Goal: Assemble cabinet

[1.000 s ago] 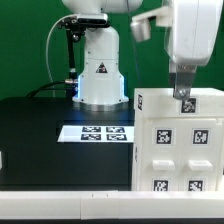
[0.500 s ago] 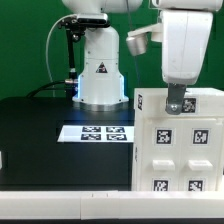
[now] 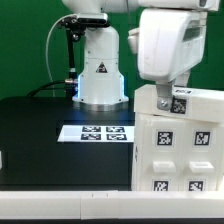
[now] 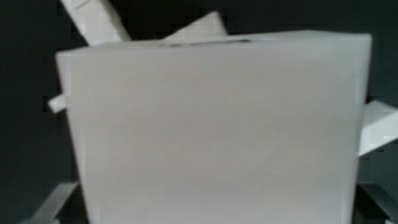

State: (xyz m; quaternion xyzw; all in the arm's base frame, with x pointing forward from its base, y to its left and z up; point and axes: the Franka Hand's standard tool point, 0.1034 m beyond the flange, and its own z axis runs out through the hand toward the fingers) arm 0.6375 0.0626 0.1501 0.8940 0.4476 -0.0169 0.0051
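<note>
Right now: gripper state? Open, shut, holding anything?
Gripper: cannot be told. It sits at the top edge of the cabinet; the wrist view shows only white panel, fingertips barely visible.

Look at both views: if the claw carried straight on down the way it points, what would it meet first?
Most likely the top of the white cabinet. The claw hangs just above its top edge, and the wrist view is filled by a white face. Whether they already touch cannot be told.
</note>
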